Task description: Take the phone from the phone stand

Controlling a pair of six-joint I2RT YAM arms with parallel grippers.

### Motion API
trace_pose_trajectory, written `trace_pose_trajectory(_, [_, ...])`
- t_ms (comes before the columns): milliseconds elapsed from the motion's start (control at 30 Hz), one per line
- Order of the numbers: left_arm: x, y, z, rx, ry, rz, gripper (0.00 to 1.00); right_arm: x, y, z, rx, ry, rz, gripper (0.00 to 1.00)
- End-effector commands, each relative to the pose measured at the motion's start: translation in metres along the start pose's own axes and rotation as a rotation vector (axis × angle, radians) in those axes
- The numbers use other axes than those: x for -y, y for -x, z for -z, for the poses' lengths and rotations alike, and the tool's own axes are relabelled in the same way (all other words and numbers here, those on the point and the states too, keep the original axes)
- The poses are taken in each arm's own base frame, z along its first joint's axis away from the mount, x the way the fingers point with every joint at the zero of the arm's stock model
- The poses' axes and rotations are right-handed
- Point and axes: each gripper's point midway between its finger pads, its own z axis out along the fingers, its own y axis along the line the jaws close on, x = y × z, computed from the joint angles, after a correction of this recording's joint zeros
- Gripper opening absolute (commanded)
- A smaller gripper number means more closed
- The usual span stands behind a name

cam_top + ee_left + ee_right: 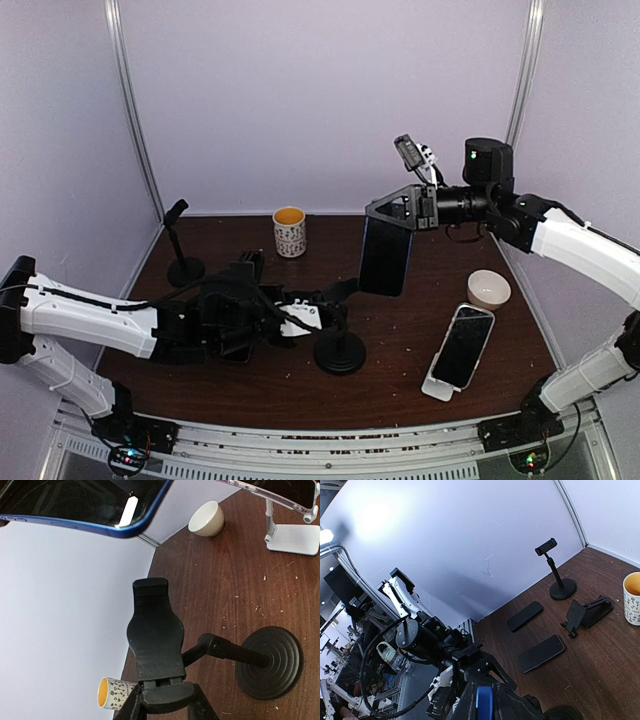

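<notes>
While left jaws clamp black phone stand (152,630), right jaws grip dark, glossy, blue-edged phone (385,255) above table.

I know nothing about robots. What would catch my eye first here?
A dark phone hangs in mid-air above the middle of the brown table, pinched at its top edge by the jaws of the right arm. Below and left, the jaws of the left arm are clamped on an empty black stand with a round base. At the front right, a second phone leans on a white stand.
</notes>
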Motion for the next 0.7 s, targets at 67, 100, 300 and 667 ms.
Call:
trace_pose_trajectory(67, [-0.024, 0.021, -0.002, 0.044, 0.036, 0.020, 0.21, 0.001, -0.001, 0.007, 0.014, 0.004, 0.025, 0.00])
trace_pose_trajectory(100, [-0.023, 0.023, -0.001, 0.054, 0.028, 0.024, 0.25, 0.001, -0.001, 0.007, 0.015, 0.004, 0.026, 0.00])
trace_pose_trajectory(300, [-0.024, 0.023, 0.003, 0.066, 0.027, 0.046, 0.45, 0.001, -0.005, 0.007, 0.010, 0.011, 0.022, 0.00])
trace_pose_trajectory(667, [-0.035, 0.024, 0.021, 0.044, 0.008, 0.152, 0.91, 0.003, -0.004, 0.012, 0.020, 0.002, 0.026, 0.00])
